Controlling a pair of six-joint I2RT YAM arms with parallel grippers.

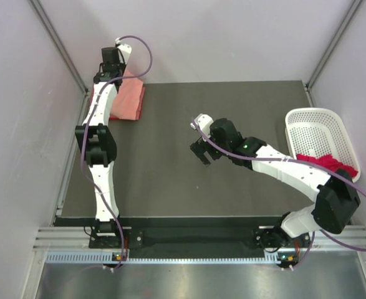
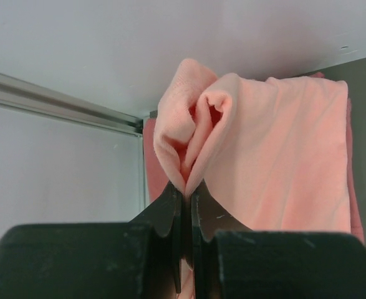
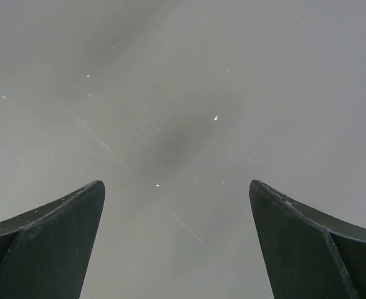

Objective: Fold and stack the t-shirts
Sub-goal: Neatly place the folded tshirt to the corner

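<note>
Grip: L pincer [image 2: 184,189] pinched shut on pink tee [image 2: 276,156], far-left bench [image 1: 232,112] corner. Lay it flat, edges square w/ coral tee [image 2: 154,162] beneath, then release. R pincer [image 3: 176,184] wide open, empty.

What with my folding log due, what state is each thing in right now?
Left tool: shut, pinching the light salmon-pink cotton t-shirt.
Right tool: open, empty, over the dark table.
Salmon-pink t-shirt: folded, one edge bunched upward.
Coral-red cotton t-shirt: flat beneath it.
White perforated plastic basket: upright, at table's right edge.
Deep magenta-red cotton t-shirt: crumpled inside it, unfolded.
</note>
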